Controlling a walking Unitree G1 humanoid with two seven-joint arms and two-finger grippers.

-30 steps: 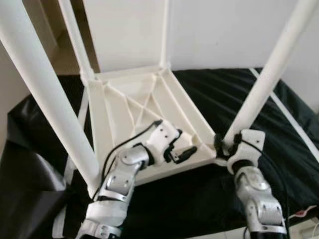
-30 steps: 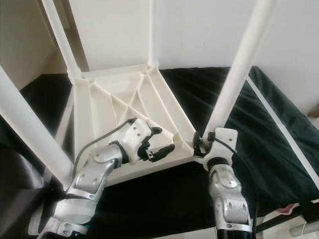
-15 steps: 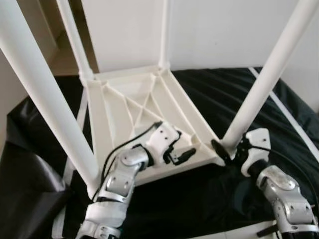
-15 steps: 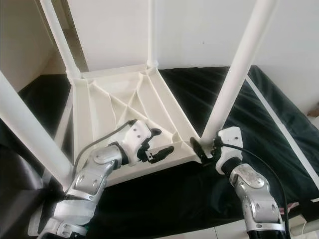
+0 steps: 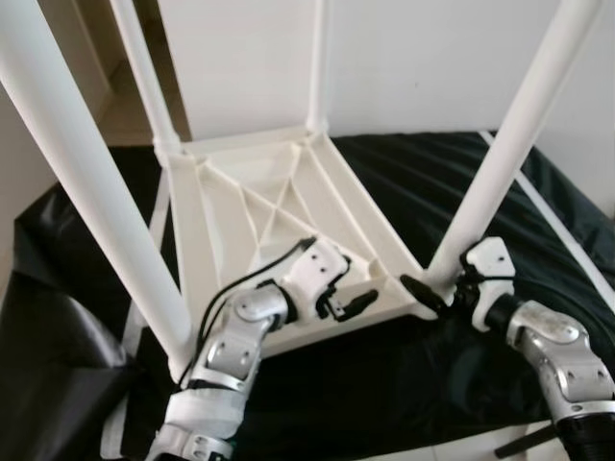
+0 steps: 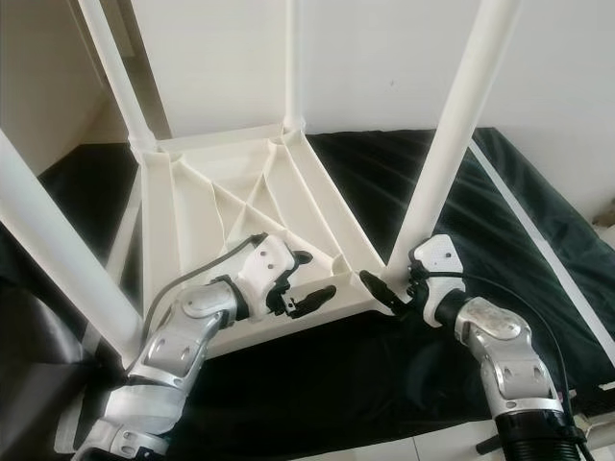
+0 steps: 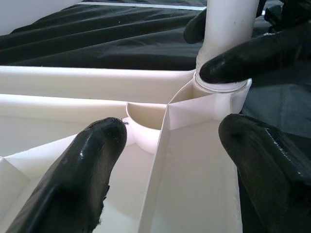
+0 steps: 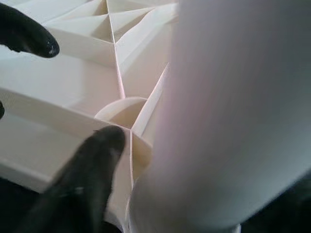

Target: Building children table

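Table (image 5: 279,206) lies upside down on black cloth (image 5: 461,182), legs up. We clasp near-right leg (image 5: 500,154) with right gripper (image 6: 394,288) at its socket; left gripper (image 5: 351,301), parted and empty, hovers over frame beside that socket. Risk: sideways pull unseats leg or slides frame.

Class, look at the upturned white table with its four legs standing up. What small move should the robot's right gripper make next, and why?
Probably twist the near right leg tighter. The right gripper clasps the leg's base at the table corner socket, while the left gripper sits open over the frame.
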